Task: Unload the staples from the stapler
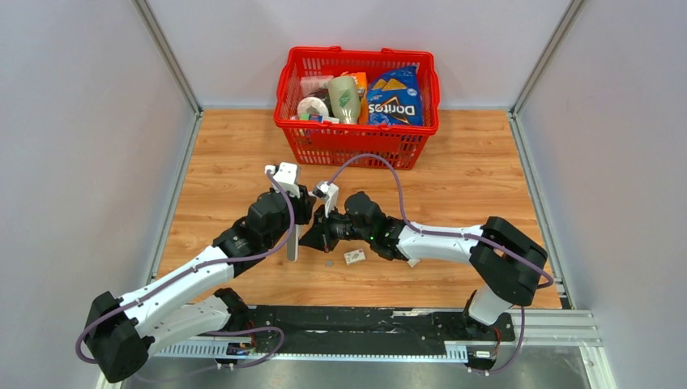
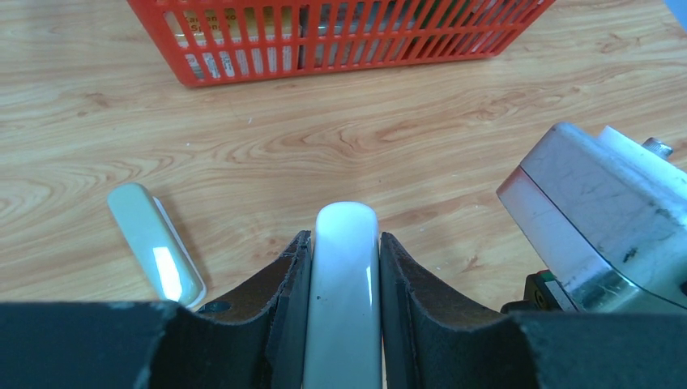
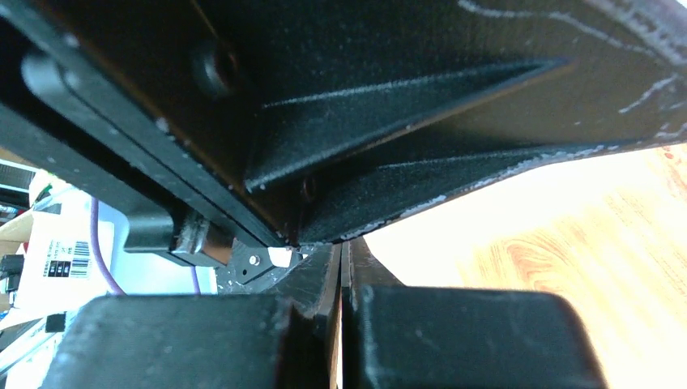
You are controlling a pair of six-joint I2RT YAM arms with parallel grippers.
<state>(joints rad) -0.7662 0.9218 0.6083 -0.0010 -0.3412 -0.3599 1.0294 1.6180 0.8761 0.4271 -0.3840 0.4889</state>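
Note:
In the left wrist view the white stapler (image 2: 346, 284) stands between my left gripper's (image 2: 346, 240) dark pads, which are shut on its sides; its rounded end sticks out past the fingertips above the wood. From above, the left gripper (image 1: 301, 212) sits mid-table, and a pale bar (image 1: 291, 245) shows just below it. My right gripper (image 1: 314, 237) is shut and empty, its tips against the left gripper's underside. The right wrist view shows its fingers (image 3: 334, 271) pressed together under that black body. No staples can be made out.
A grey-green bar (image 2: 158, 243) lies on the wood left of the held stapler. The red basket (image 1: 356, 138) of groceries stands at the back. A small pale piece (image 1: 355, 256) lies on the table under the right wrist. The right arm's camera block (image 2: 599, 219) is close on the right.

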